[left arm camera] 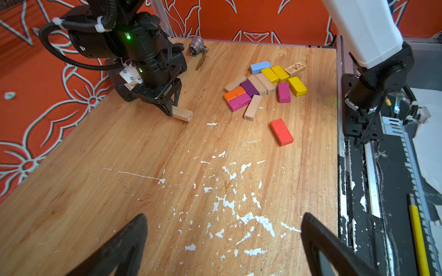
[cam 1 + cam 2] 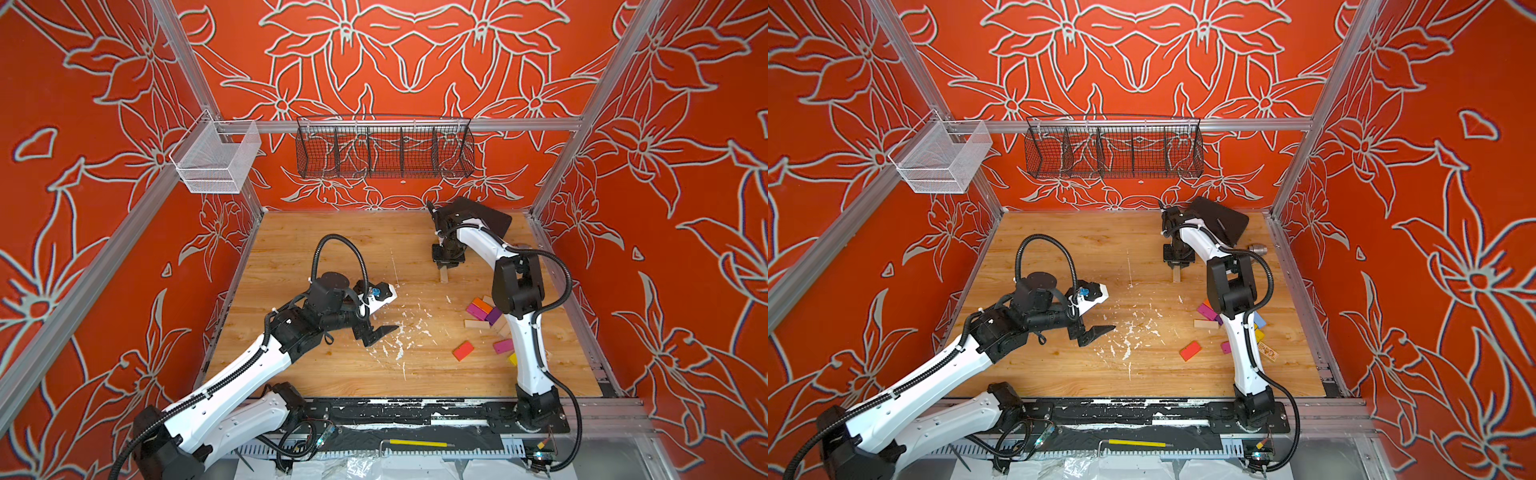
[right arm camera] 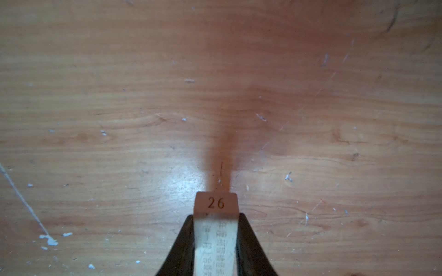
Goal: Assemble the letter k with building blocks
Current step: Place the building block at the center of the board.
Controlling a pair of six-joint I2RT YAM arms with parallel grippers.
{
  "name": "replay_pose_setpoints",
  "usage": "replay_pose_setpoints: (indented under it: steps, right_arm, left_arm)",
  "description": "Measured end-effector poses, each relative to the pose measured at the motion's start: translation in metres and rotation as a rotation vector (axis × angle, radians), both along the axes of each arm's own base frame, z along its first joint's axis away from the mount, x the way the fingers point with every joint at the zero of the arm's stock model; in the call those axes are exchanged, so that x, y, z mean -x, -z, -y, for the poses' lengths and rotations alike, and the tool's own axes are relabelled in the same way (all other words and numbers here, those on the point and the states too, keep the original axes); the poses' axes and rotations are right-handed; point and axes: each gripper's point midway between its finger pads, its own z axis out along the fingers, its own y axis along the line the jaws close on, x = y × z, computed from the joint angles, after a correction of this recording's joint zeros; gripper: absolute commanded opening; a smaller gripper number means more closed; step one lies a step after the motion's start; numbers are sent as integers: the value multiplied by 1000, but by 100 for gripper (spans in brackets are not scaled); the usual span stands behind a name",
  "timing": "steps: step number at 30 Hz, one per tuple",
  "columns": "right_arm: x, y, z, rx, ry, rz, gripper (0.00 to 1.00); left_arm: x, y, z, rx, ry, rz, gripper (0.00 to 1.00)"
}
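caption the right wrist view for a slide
Right gripper shut on wooden block marked 26, tabletop beyond.

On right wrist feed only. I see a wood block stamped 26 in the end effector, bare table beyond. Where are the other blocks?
Observer: In a loose pile beside the right arm, nearer its base than your held block.
Operator: Any strays?
Observer: One. A red block lies alone, just off the pile.
Operator: Left arm near me?
Observer: No. The left end effector hangs open and empty over the scuffed middle of the table, well apart from the right end effector.
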Motion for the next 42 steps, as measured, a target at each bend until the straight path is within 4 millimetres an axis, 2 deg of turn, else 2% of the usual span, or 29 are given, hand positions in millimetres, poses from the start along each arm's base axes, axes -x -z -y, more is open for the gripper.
replay_pose_setpoints:
  steps: [9,17,34,39,42]
  right_arm:
    - [-7,11,1,17,10,-6,14]
    - [-6,18,3,27,14,-20,20]
    - [-6,18,3,29,16,-20,49]
    - [-2,8,4,25,11,-10,54]
    - [12,-14,10,19,10,13,55]
  left_arm:
    - [0,-2,-1,21,15,-14,97]
    - [2,-2,1,29,34,-22,97]
    - [2,-3,1,33,38,-19,97]
    - [2,-3,1,33,38,-18,97]
    - [3,-3,2,36,44,-20,97]
